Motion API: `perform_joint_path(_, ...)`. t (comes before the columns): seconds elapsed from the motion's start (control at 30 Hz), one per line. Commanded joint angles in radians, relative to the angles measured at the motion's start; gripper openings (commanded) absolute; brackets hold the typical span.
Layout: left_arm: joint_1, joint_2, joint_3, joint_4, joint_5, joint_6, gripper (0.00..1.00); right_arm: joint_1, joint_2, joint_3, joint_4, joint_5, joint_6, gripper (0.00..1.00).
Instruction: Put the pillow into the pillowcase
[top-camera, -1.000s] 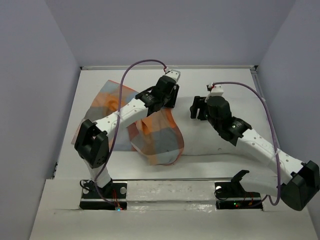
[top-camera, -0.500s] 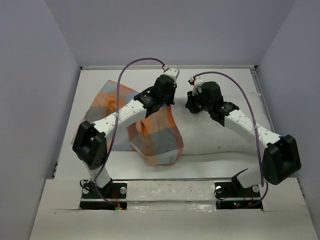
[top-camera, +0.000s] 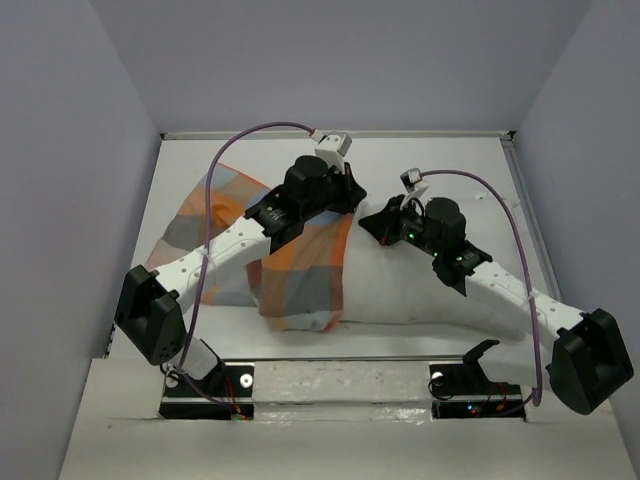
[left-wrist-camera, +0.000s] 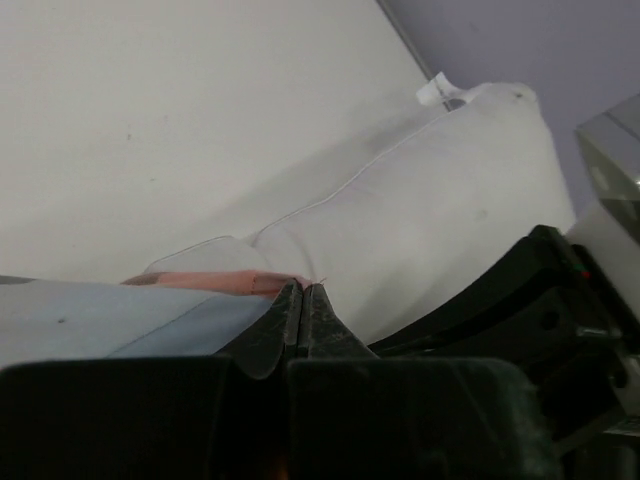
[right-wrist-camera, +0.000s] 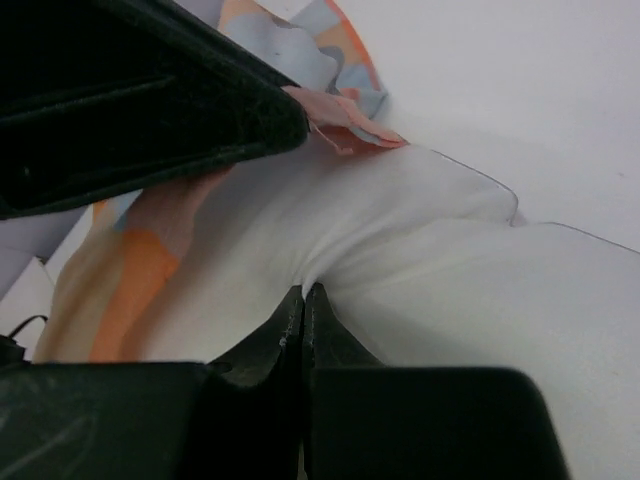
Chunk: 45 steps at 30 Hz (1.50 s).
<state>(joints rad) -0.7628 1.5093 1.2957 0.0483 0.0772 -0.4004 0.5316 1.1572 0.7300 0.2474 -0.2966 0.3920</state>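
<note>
The white pillow (top-camera: 420, 290) lies across the table's middle and right, its small tag (left-wrist-camera: 432, 92) at the far corner. The orange, light-blue and grey checked pillowcase (top-camera: 300, 275) covers its left end and trails off to the left. My left gripper (top-camera: 347, 200) is shut on the pillowcase's pinkish-orange edge (left-wrist-camera: 210, 281), right above the pillow (left-wrist-camera: 430, 200). My right gripper (top-camera: 373, 222) is shut on a pinch of pillow fabric (right-wrist-camera: 400, 260) just beside the pillowcase (right-wrist-camera: 120, 280). The two grippers stand close together, the left gripper's black body (right-wrist-camera: 150, 100) looming over the right one.
The white table (top-camera: 440, 165) is boxed in by grey walls at the back and both sides. A metal rail (top-camera: 340, 365) with both arm bases runs along the near edge. Purple cables (top-camera: 250, 135) arc above each arm.
Both grippers have closed, the left on the pillowcase edge, the right on the pillow. The right gripper swung toward the left one, and the pillowcase shifted a little over the pillow.
</note>
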Motion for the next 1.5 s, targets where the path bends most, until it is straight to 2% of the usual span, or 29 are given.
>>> perform_joint_path(0.0,-0.098,-0.075,0.017,0.291,0.154,-0.150,0.00,0.073,0.074,-0.001,0.335,-0.079,0.192,0.00)
perform_joint_path(0.1,-0.125,-0.096,0.024,0.350,0.165,-0.210,0.00,0.085,0.139,-0.027,0.468,-0.066,0.255,0.00)
perform_joint_path(0.17,-0.154,-0.110,0.011,0.383,0.145,-0.262,0.00,0.085,0.160,-0.029,0.490,-0.030,0.262,0.00)
perform_joint_path(0.23,-0.174,-0.133,-0.036,0.467,0.113,-0.345,0.00,0.085,0.193,-0.021,0.535,0.007,0.265,0.00)
perform_joint_path(0.3,-0.196,-0.144,-0.076,0.539,0.072,-0.417,0.00,0.085,0.241,-0.024,0.623,-0.024,0.315,0.00)
perform_joint_path(0.4,-0.201,-0.149,-0.133,0.587,-0.006,-0.491,0.00,0.105,0.271,-0.075,0.739,-0.004,0.376,0.00)
perform_joint_path(0.47,-0.202,-0.146,-0.170,0.646,-0.056,-0.518,0.00,0.105,0.276,-0.098,0.736,0.036,0.375,0.00)
perform_joint_path(0.53,-0.195,-0.117,-0.180,0.627,-0.106,-0.505,0.00,0.105,0.254,-0.090,0.669,0.083,0.349,0.00)
perform_joint_path(0.57,-0.185,-0.101,-0.180,0.613,-0.103,-0.508,0.06,0.105,0.242,-0.089,0.656,0.118,0.346,0.00)
perform_joint_path(0.6,-0.175,-0.080,-0.187,0.639,-0.078,-0.499,0.18,0.105,0.231,-0.075,0.571,0.151,0.335,0.00)
perform_joint_path(0.63,-0.150,-0.072,-0.168,0.592,-0.038,-0.468,0.46,0.096,0.220,-0.061,0.519,0.180,0.328,0.00)
perform_joint_path(0.67,-0.141,-0.069,-0.150,0.541,-0.027,-0.447,0.59,0.078,0.207,-0.052,0.468,0.204,0.327,0.00)
perform_joint_path(0.7,-0.135,-0.090,-0.139,0.497,-0.051,-0.422,0.76,0.067,0.173,-0.055,0.413,0.235,0.331,0.00)
perform_joint_path(0.77,-0.130,-0.144,-0.136,0.408,-0.123,-0.295,0.83,0.030,0.125,-0.057,0.362,0.263,0.323,0.00)
perform_joint_path(0.8,-0.130,-0.200,-0.119,0.303,-0.157,-0.254,0.86,0.021,0.118,-0.016,0.254,0.272,0.294,0.00)
perform_joint_path(0.83,-0.133,-0.233,-0.121,0.302,-0.190,-0.214,0.87,0.021,0.113,0.008,0.203,0.290,0.280,0.00)
perform_joint_path(0.93,-0.164,-0.365,-0.173,0.107,-0.339,-0.094,0.87,-0.001,0.117,0.089,0.069,0.364,0.228,0.00)
perform_joint_path(1.0,-0.216,-0.456,-0.228,0.053,-0.484,-0.065,0.87,-0.012,0.130,0.120,0.017,0.382,0.205,0.00)
perform_joint_path(1.1,-0.300,-0.536,-0.364,-0.022,-0.627,-0.069,0.82,-0.022,0.154,0.181,-0.037,0.413,0.183,0.00)
perform_joint_path(1.17,-0.338,-0.552,-0.461,-0.047,-0.677,-0.100,0.76,-0.022,0.177,0.231,-0.086,0.413,0.168,0.00)
perform_joint_path(1.23,-0.395,-0.549,-0.519,-0.047,-0.733,-0.123,0.74,-0.022,0.199,0.276,-0.152,0.427,0.150,0.00)
perform_joint_path(1.33,-0.450,-0.491,-0.538,-0.047,-0.795,-0.111,0.74,-0.022,0.185,0.281,-0.186,0.441,0.139,0.04)
perform_joint_path(1.47,-0.463,-0.391,-0.503,-0.045,-0.838,-0.066,0.75,-0.022,0.157,0.278,-0.212,0.436,0.125,0.07)
